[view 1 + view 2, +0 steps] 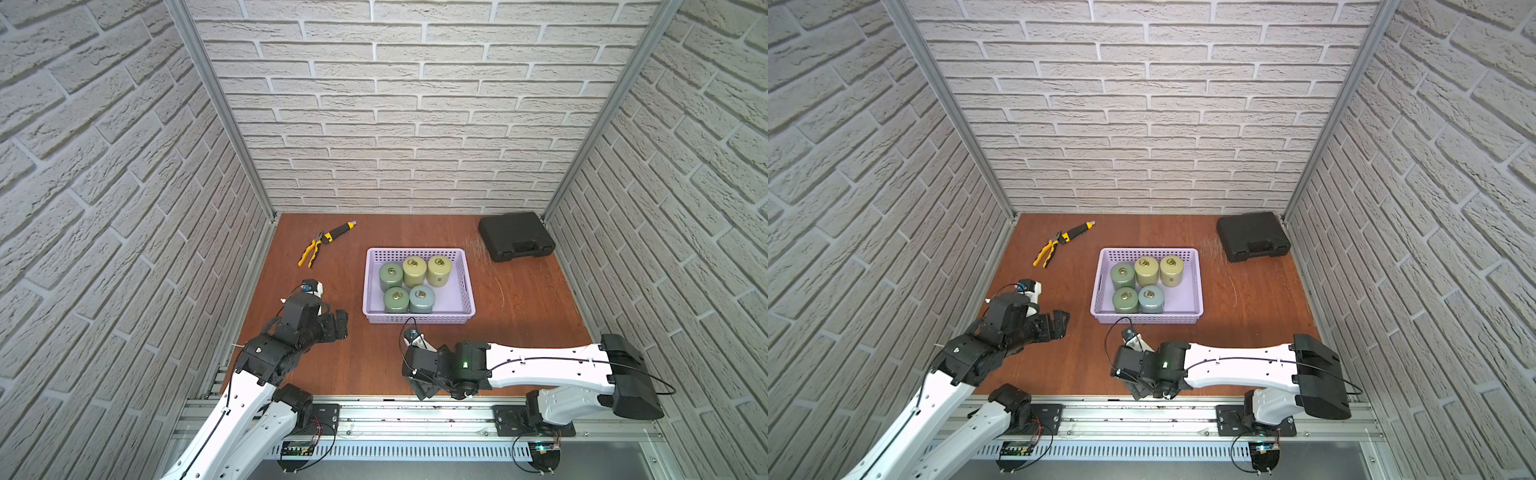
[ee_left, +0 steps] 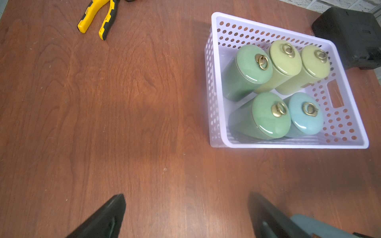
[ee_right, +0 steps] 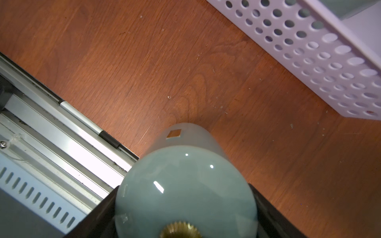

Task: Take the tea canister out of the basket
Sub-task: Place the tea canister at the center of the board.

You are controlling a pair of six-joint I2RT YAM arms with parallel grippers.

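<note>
The lavender basket stands mid-table and holds several tea canisters with brass ring knobs: dark green, yellow-green and pale blue. My right gripper is shut on a pale blue-grey tea canister, outside the basket, between its front wall and the table's front rail. The arm hides this canister in both top views. Whether its base touches the wood I cannot tell. Left of the basket, my left gripper hangs open over bare wood.
Yellow-handled pliers and a black-and-yellow tool lie at the back left. A black hard case sits in the back right corner. An aluminium rail runs along the front edge. Brick-patterned walls close three sides.
</note>
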